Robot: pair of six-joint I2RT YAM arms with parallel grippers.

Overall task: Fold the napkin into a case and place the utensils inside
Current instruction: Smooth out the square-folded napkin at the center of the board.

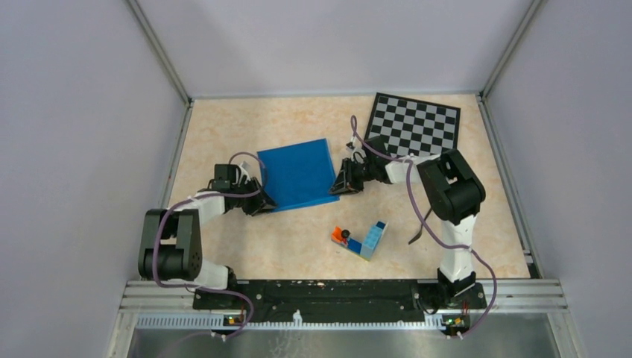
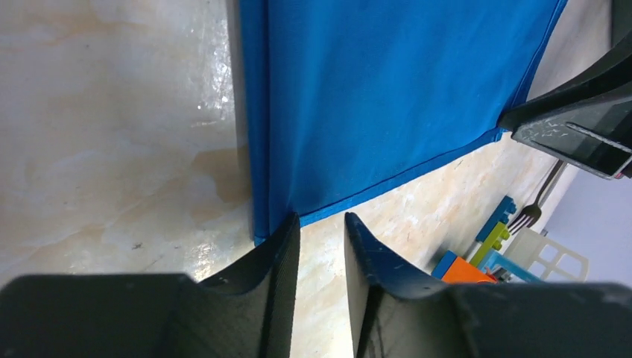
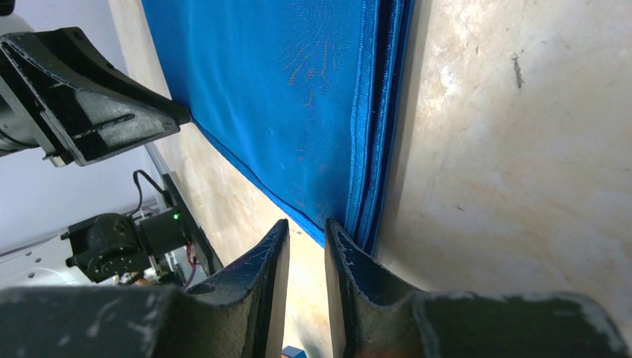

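Top view: napkin (image 1: 298, 175) bright blue, roughly square, flat on tabletop (image 1: 223, 134) mid-field. Left fingers (image 1: 263, 203) at near-left corner, right fingers (image 1: 343, 185) at near-right corner.

Left wrist: cloth bit shiny, doubled edge. Left fingers slightly spread, tabletop showing between, nothing pinched.

Right wrist: stacked layers along edge, so folded. Right fingers narrowly apart, tips at corner, no cloth between.
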